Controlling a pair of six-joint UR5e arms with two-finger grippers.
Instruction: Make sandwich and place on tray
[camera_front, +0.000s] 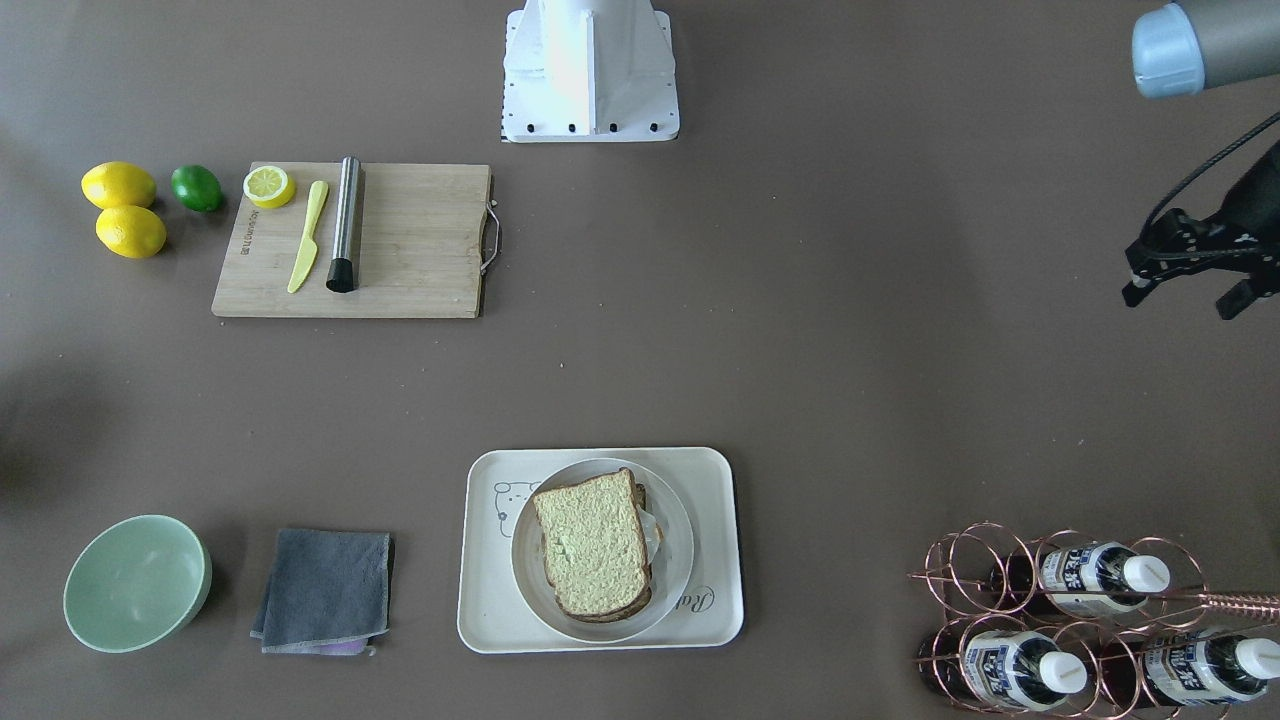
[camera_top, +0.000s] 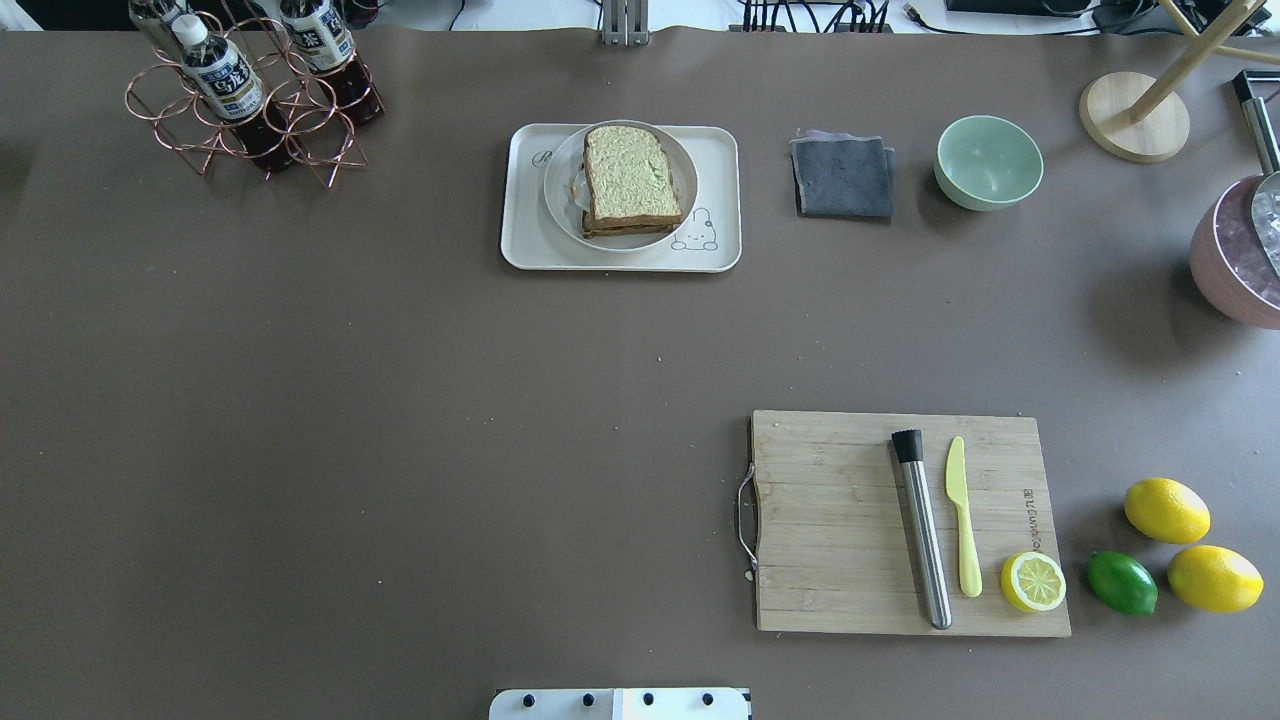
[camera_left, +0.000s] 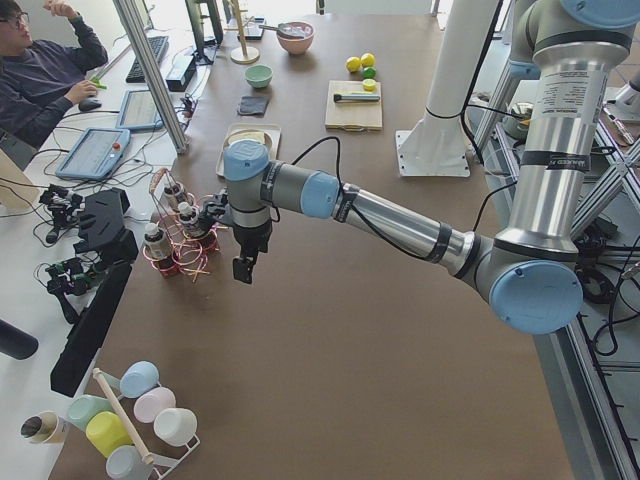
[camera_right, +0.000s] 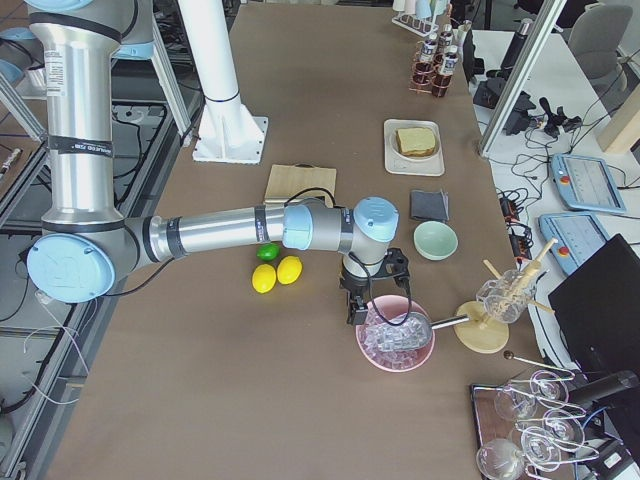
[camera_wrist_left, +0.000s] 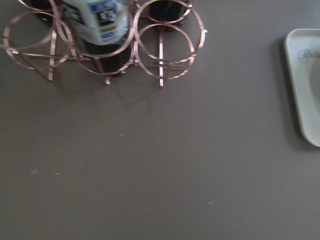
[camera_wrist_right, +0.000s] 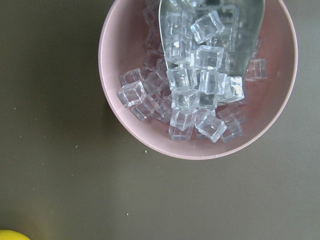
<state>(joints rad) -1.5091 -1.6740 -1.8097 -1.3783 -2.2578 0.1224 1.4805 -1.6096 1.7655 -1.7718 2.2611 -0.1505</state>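
Left gripper (camera_front: 1185, 295) hangs above the table (camera_front: 800, 350) on the robot's side of the wire rack (camera_wrist_left: 160, 60), its fingers spread with nothing between them. The right gripper (camera_right: 355, 310) is poised over the rim of the pink bowl (camera_wrist_right: 111, 55) at the table's right end. It appears only in the side view, with its fingers spread open.

A broad stretch of brown table lies between the robot's base and the tray (camera_front: 480, 600), which sits near the far edge. The rack is well off to the tray's left and a folded grey cloth (camera_front: 325, 590) is near on its right. The cutting board (camera_front: 420, 240) lies nearer the robot, on its right.

The rack holds bottles (camera_front: 1095, 577) standing upright. The pink bowl is heaped with ice cubes (camera_wrist_right: 185, 100), and a metal scoop (camera_wrist_right: 247, 20) rests in them. A green bowl (camera_front: 137, 583) stands beyond the cloth. The board carries a steel cylinder (camera_front: 346, 225), a yellow knife (camera_front: 308, 235) and a lemon half (camera_front: 269, 186). Two lemons (camera_front: 118, 185) and a lime (camera_front: 197, 188) lie just off its end.

The sandwich (camera_front: 592, 545) sits on a pale round plate (camera_front: 520, 560) on the tray. Its top slice is pale, speckled and brown-crusted, set slightly askew. The lower slice's crust and a sliver of white show at the edge.
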